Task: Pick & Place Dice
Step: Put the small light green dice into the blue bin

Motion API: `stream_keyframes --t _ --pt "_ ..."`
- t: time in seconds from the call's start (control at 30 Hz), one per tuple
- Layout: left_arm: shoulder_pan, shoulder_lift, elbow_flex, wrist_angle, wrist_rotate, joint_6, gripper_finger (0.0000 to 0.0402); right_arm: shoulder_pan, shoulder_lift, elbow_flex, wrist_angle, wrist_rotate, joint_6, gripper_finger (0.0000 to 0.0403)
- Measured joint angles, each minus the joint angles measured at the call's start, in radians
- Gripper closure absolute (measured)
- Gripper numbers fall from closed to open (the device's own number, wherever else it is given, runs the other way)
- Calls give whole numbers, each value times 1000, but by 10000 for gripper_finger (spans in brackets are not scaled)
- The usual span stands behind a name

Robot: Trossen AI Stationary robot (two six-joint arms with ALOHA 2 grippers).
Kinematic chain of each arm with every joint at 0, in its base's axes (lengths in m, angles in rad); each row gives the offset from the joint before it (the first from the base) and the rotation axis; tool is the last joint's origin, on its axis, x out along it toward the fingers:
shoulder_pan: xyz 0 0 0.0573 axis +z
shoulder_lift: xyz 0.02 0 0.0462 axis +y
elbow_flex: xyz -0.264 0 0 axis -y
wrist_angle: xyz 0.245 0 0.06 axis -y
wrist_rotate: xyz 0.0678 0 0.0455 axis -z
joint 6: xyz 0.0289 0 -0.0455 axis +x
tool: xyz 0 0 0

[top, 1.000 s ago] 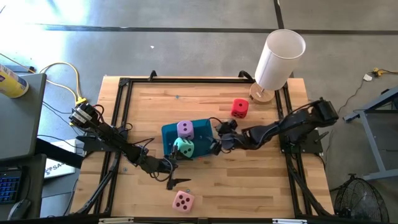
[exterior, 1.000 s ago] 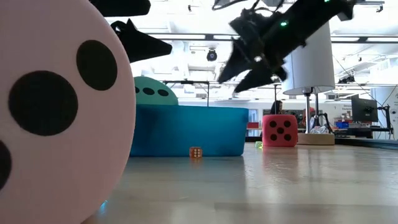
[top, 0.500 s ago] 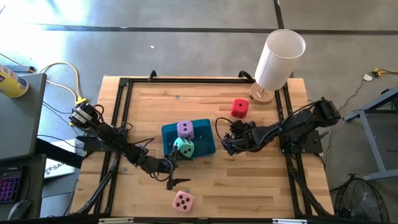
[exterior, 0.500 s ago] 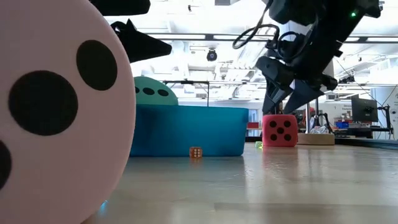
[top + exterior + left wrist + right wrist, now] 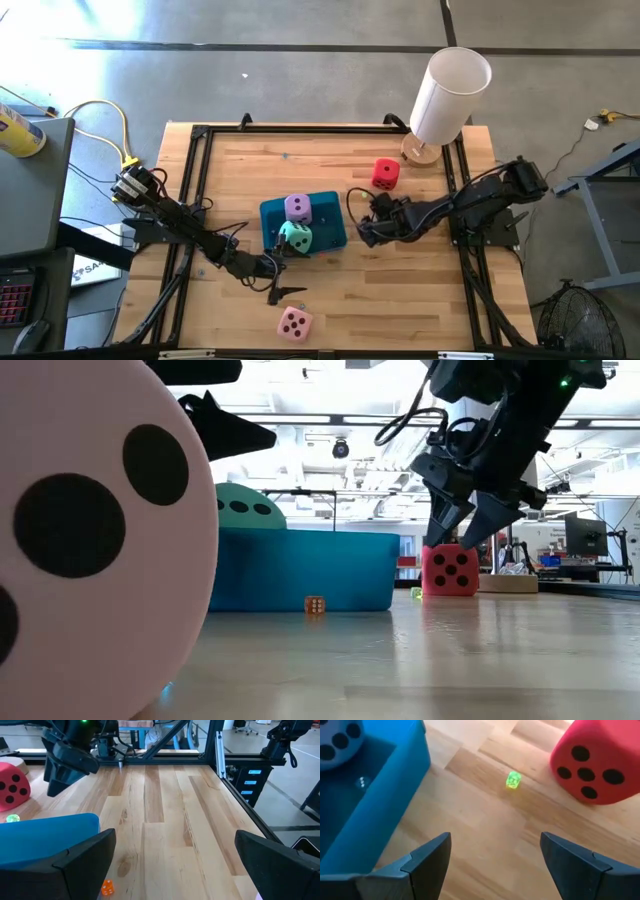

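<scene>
Hovering right claw [image 5: 362, 232] spread, empty, just beside teal tray [image 5: 330, 238]; red die [image 5: 385, 174] on table [image 5: 430, 290], ahead, toward far edge, nearer this arm. Left claw [image 5: 283, 283] spread, empty, near pink die [image 5: 294, 323].

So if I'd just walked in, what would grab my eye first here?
Probably the teal tray mid-table, with a lilac die and a mint green die sitting in it. Then the red die near the white cylinder, with the right claw open between tray and die, and the pink die alone at the near edge.
</scene>
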Motion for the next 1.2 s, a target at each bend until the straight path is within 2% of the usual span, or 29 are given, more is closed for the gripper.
stream_keyframes --t 0.3,0.47,0.8,1.2 --pt "0 0 0 0 0 -1 2 -42 0 -139 148 38 -1 104" --pt "0 0 0 0 0 -1 2 -65 0 -201 305 39 -5 104" --pt "8 0 0 0 -1 -9 2 -101 3 -207 443 61 -57 104" --pt "8 0 0 -4 0 -8 2 -157 132 -207 541 54 -110 104"
